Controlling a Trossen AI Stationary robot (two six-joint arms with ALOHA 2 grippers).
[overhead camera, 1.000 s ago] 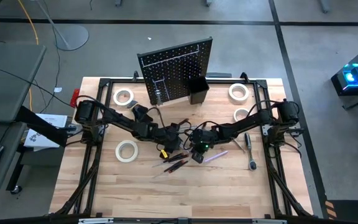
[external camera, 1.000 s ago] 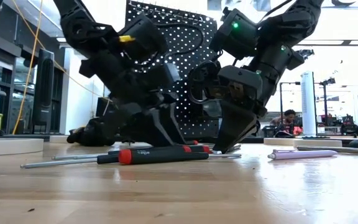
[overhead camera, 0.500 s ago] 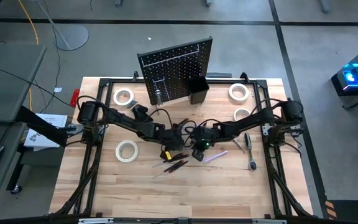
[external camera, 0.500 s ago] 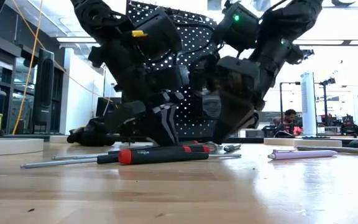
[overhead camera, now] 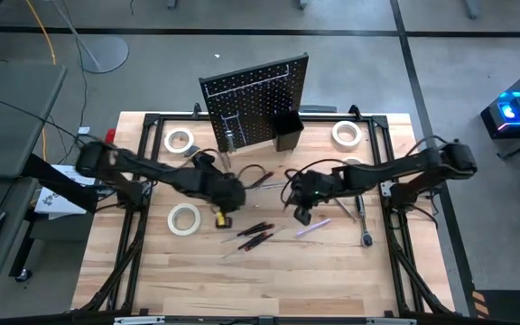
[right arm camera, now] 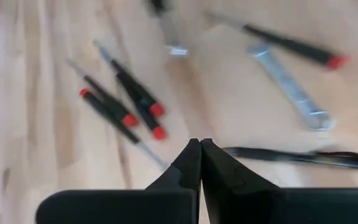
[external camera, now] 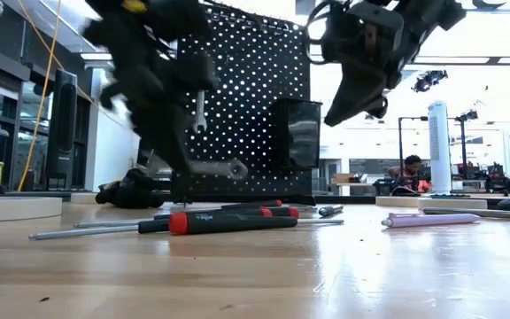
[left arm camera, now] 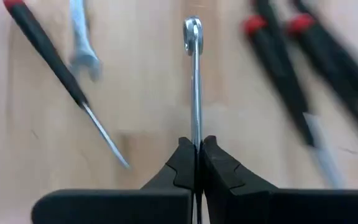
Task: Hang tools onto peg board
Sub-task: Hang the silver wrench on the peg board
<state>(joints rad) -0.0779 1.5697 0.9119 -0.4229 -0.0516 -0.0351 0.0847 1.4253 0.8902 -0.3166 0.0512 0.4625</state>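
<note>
My left gripper [left arm camera: 196, 146] hangs over the table's middle [overhead camera: 231, 200] and is shut on a slim silver wrench [left arm camera: 195, 81]. My right gripper [right arm camera: 199, 146] is shut and holds nothing. It is raised to the right of the left one [overhead camera: 302, 215], above the red-tipped screwdrivers [overhead camera: 255, 233]. The black peg board [overhead camera: 255, 97] stands upright at the far edge with its small bin [overhead camera: 287, 132] on the front. A small wrench [external camera: 199, 111] hangs on the board. White tape rolls [overhead camera: 184, 218] lie flat on the wood. My left gripper pinches the wrench's shaft [left arm camera: 196, 138] edge-on between its two fingers. The wrench runs on in line with the fingers and sticks out past their tips, ring end [left arm camera: 192, 30] foremost. It is lifted clear of the table and lies about level [external camera: 218, 167].
A purple tool [overhead camera: 314, 226] and a ratchet [overhead camera: 365, 221] lie right of the middle. More tape rolls sit at the far left [overhead camera: 180, 141] and far right [overhead camera: 346, 134]. Another wrench [right arm camera: 291, 87] and more screwdrivers [right arm camera: 120, 102] lie under the right gripper. Black cabling [overhead camera: 253, 174] crosses the middle.
Both grippers have risen from the cluster of tools at the table's middle. The left one has taken the silver wrench up clear of the wood and drawn toward the left. The right one has gone up and toward the right edge, still shut with nothing in it.
</note>
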